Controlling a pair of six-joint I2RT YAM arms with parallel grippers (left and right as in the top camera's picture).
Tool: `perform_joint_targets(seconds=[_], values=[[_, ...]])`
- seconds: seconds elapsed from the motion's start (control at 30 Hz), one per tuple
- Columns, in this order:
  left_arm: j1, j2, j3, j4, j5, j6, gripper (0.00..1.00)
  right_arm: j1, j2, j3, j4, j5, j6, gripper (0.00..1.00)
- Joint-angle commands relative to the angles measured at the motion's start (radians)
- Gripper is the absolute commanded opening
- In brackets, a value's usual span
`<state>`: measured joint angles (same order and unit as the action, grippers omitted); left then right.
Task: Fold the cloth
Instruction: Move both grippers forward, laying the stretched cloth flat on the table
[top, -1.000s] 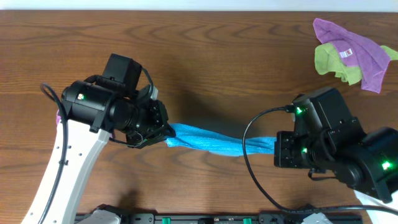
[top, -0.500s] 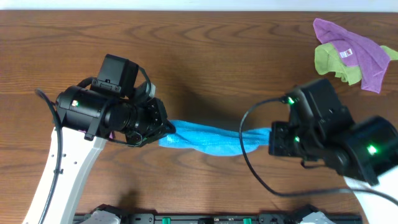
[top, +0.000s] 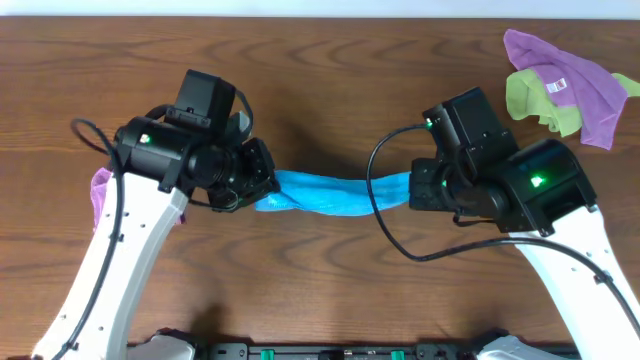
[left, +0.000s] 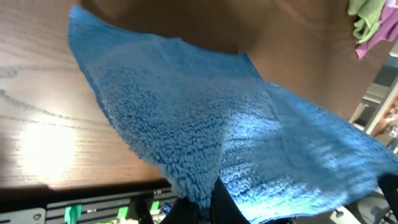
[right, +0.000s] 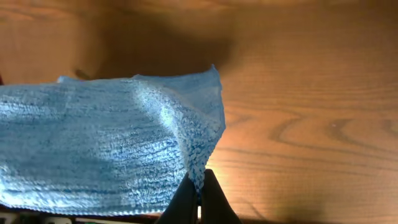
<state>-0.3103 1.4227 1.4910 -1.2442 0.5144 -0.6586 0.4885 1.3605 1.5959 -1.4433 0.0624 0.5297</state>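
The worktop (top: 330, 70) was dark brown wood with a strong grain, glossy enough to throw back a pale patch of light in the left wrist view. A thin white strip ran along its far edge, and a black rail (top: 330, 352) with small green fittings ran along the near edge.

The sky-blue cloth (top: 330, 195) was strung across the middle of the wood between the two arms, held open in a broad sheet. The left tool (top: 264, 193) was clamped tight on the cloth's left end. Its wrist view showed the fleecy fabric fanning out from the pinched fingers (left: 217, 202). The right tool (top: 414, 190) was likewise closed hard on the other end, holding one corner between its fingertips (right: 186, 196). The cloth drooped away from that grip and cast a shadow on the wood beyond. I could not tell whether its middle touched the surface.

A black cable (top: 385, 215) looped from the right arm across the cloth. A purple cloth (top: 585, 85) lay bunched with a yellow-green cloth (top: 528, 97) at the far right corner, well apart from the arms. A bit of purple cloth (top: 100, 190) showed beside the left arm.
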Motion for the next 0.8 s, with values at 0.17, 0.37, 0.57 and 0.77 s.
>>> perform_joint_targets(seconds=[0.17, 0.37, 0.57, 0.77], values=[[0.031, 0.052, 0.026, 0.061, -0.077, 0.004, 0.06, -0.005, 0.017, 0.013, 0.067, 0.103, -0.032, 0.01], [0.057, 0.099, 0.026, 0.142, -0.077, 0.016, 0.06, -0.005, 0.090, 0.012, 0.159, 0.149, -0.102, 0.01], [0.099, 0.135, 0.026, 0.239, -0.089, 0.027, 0.06, -0.036, 0.179, 0.013, 0.276, 0.162, -0.174, 0.01], [0.141, 0.206, 0.026, 0.320, -0.098, 0.031, 0.06, -0.090, 0.229, 0.013, 0.393, 0.174, -0.245, 0.01]])
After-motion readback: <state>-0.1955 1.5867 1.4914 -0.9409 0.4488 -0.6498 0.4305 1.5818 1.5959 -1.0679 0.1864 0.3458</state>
